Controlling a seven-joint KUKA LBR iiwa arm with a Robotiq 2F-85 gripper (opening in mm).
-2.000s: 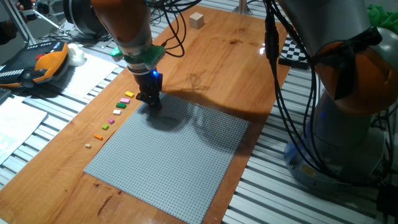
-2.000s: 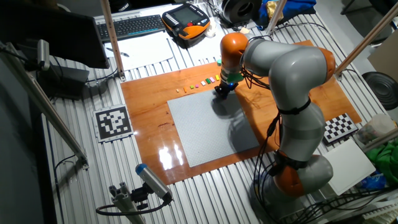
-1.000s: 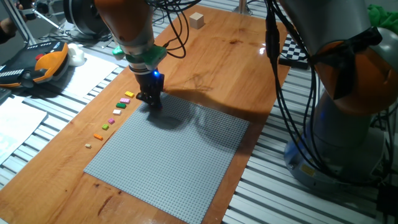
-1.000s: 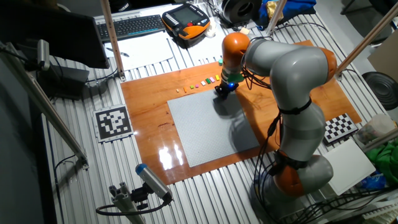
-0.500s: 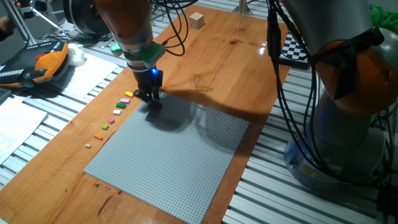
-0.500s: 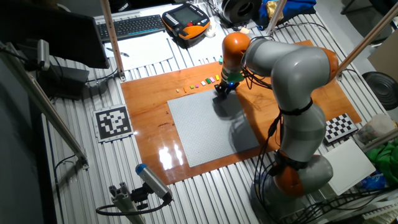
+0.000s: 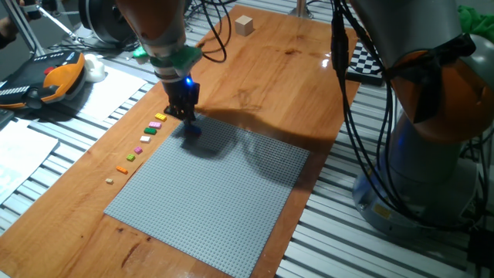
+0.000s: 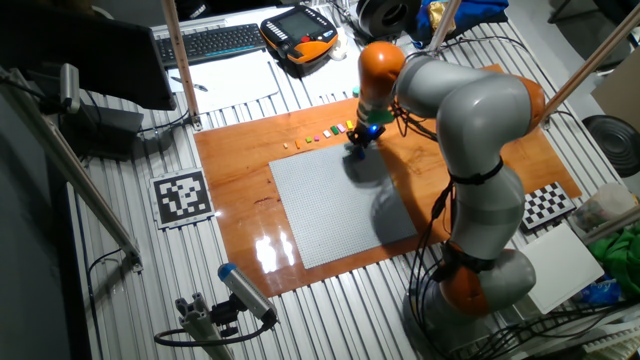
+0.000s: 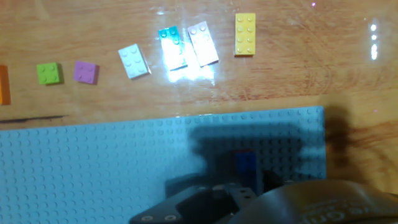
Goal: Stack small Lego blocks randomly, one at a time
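A row of small Lego blocks lies on the wooden table beside the grey baseplate (image 7: 216, 193). The hand view shows them as yellow (image 9: 245, 34), pink (image 9: 203, 43), teal under glare (image 9: 172, 46), white (image 9: 134, 61), purple (image 9: 86, 72) and green (image 9: 49, 73). One blue block (image 9: 245, 162) sits on the baseplate's corner, also visible in one fixed view as the blue block (image 7: 191, 130). My gripper (image 7: 185, 116) hangs just above that block with nothing in its fingers, nearly closed. The other fixed view shows the gripper (image 8: 357, 143) at the plate's far corner.
A plain wooden cube (image 7: 245, 25) stands at the far end of the table. A teach pendant (image 7: 46, 77) and papers lie off the table's left side. The robot's base (image 7: 432, 154) stands at the right, beside a checkerboard (image 8: 545, 205).
The gripper has risen from the baseplate and drifted slightly back. The blue block stays on the plate, now free of the fingers.
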